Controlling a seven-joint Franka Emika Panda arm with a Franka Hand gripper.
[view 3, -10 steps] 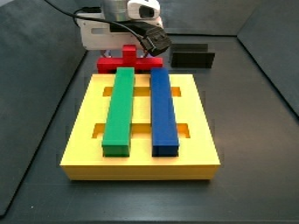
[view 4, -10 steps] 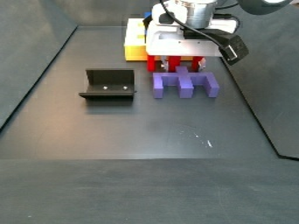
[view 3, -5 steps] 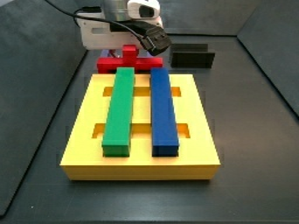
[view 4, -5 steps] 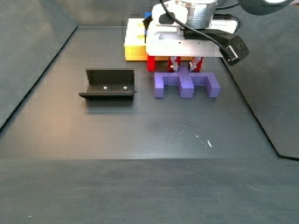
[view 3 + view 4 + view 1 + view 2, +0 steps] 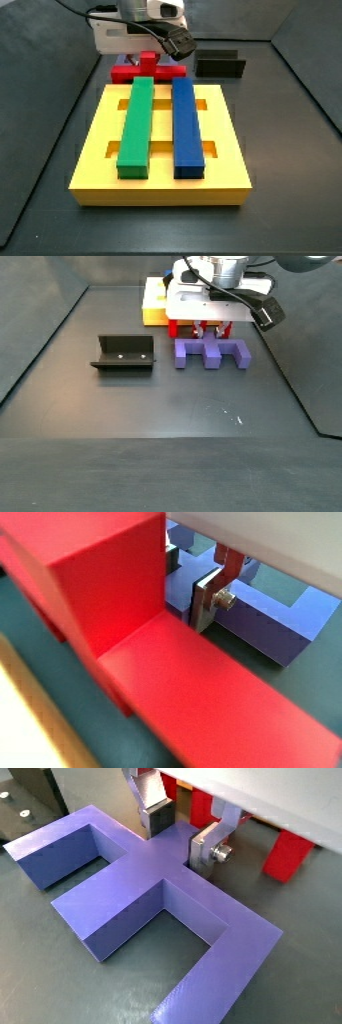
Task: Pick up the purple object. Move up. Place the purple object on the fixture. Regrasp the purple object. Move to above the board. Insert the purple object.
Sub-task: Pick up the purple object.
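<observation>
Gripper hangs low with its jaws closed on the purple object's centre post; the red block lies just behind it, the fixture well aside.

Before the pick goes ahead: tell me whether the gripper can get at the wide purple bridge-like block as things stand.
Probably yes. The gripper hangs low over the wide purple bridge-like block, silver fingers straddling its centre post. The red cross-shaped block sits close behind, but nothing blocks the fingers.
</observation>
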